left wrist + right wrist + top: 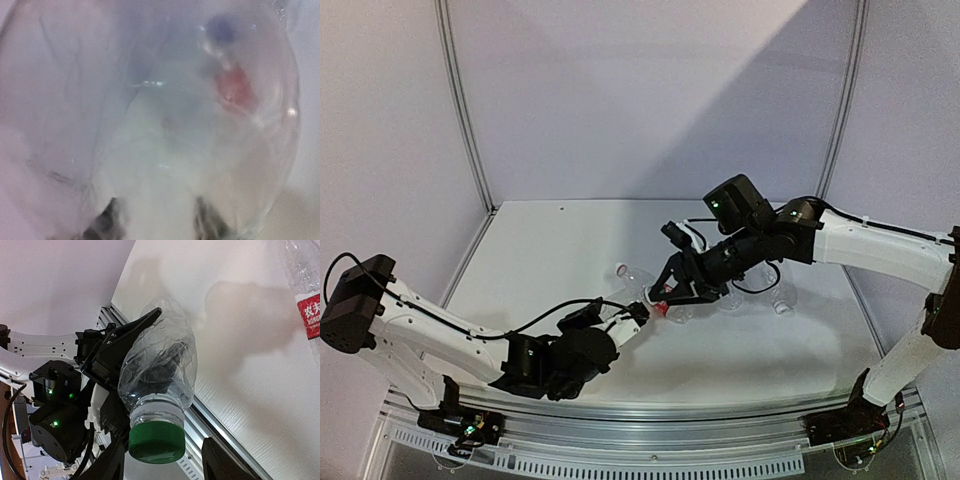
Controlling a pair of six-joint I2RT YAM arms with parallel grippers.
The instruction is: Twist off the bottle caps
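- Item: green cap (156,441), on unlabelled bottle (160,360) clamped in left gripper (638,316).
- Axis: neck points straight at right gripper (666,296).
- Right jaws: spread, empty, flanking the cap.

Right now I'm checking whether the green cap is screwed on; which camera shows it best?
The right wrist view: the green cap sits sharp and close on its bottle. In the top external view it cannot be made out; the left wrist view shows only blurred bottle plastic.
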